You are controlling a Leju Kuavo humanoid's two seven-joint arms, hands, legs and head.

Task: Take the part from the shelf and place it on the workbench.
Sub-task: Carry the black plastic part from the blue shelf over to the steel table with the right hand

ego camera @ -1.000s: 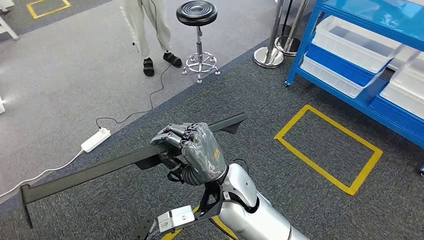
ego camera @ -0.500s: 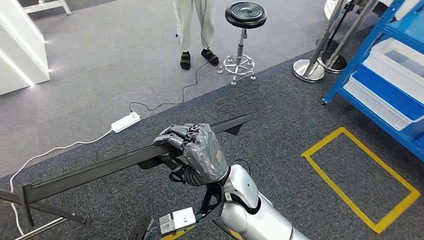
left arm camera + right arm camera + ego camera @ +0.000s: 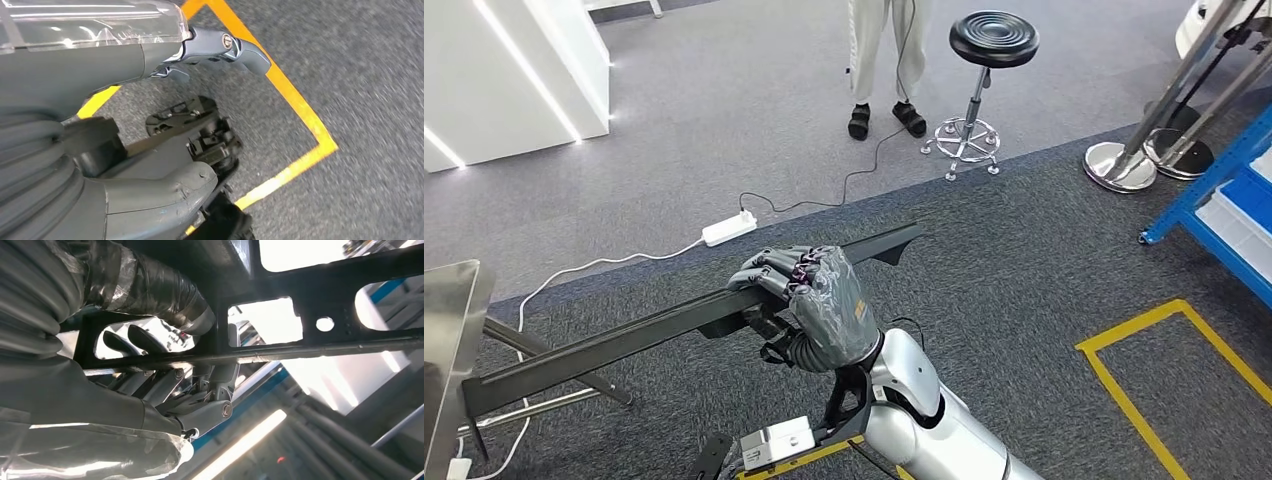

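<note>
The right hand (image 3: 816,296) is wrapped around the middle of the part (image 3: 624,343) — a long dark bar held level above the carpet. One end of it reaches beside the metal desk (image 3: 449,330). The left hand (image 3: 125,90) hangs over yellow floor tape (image 3: 300,110) — it is open.

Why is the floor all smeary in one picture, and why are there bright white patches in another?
In the left wrist view the carpet is streaked with motion blur. In the right wrist view bright light behind the dark part glares white through its cut-outs, leaving the part nearly a silhouette. The head view is sharp, with the right hand gripping the part.
</note>
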